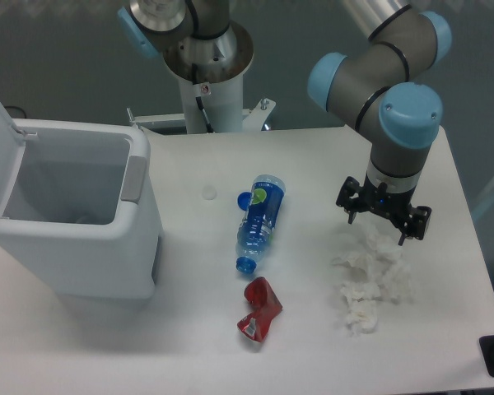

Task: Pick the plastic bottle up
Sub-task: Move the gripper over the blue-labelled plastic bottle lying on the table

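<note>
Open white bin (74,222) at bench (189,346) left. Crushed red can (259,310) right of bin; crumpled tissue (370,280) further right. Loose blue cap (244,199) upper right of bin.

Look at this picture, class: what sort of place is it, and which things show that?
Probably a robotics lab set up for sorting waste. A robot arm's open end effector hangs over a white table strewn with a plastic bottle, a crushed red can and crumpled tissue, beside an open bin.

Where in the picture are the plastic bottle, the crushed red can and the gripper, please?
plastic bottle (259,220): fixed camera, on its blue label.
crushed red can (260,309): fixed camera, on its dented middle.
gripper (384,220): fixed camera, midway between its fingertips, over the crumpled tissue.
</note>
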You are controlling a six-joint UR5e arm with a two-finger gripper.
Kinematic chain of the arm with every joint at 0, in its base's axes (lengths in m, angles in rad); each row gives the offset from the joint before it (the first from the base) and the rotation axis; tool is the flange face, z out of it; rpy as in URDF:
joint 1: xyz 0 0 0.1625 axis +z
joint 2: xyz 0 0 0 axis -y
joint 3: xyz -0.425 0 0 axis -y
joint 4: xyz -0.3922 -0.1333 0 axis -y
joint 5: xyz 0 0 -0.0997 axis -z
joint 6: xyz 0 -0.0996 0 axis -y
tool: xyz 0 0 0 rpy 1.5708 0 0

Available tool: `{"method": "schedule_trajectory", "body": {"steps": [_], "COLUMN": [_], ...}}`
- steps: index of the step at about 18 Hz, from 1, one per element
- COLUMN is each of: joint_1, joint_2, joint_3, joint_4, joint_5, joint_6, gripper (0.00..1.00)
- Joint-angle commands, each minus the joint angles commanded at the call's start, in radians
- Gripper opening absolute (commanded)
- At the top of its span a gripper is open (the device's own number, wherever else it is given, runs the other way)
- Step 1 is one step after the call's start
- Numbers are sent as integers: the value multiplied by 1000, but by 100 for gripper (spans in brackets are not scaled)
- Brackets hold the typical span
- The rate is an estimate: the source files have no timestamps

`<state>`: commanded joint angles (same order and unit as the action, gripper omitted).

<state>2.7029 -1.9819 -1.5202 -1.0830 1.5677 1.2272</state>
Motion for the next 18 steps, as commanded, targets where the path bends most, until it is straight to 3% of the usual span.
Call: {"method": "schedule_trajectory", "body": {"steps": [5,9,15,18], "joint_1": [-9,-83,-156,-204], "joint_2": [-2,-2,43,41], "joint_3": [-3,-34,-141,-147], "joint_4": [2,15,15,8], "joint_5": [-3,-3,-11,-11], "joint_6": [-8,-21,-144,-253], "gripper": [100,100,100,100]}}
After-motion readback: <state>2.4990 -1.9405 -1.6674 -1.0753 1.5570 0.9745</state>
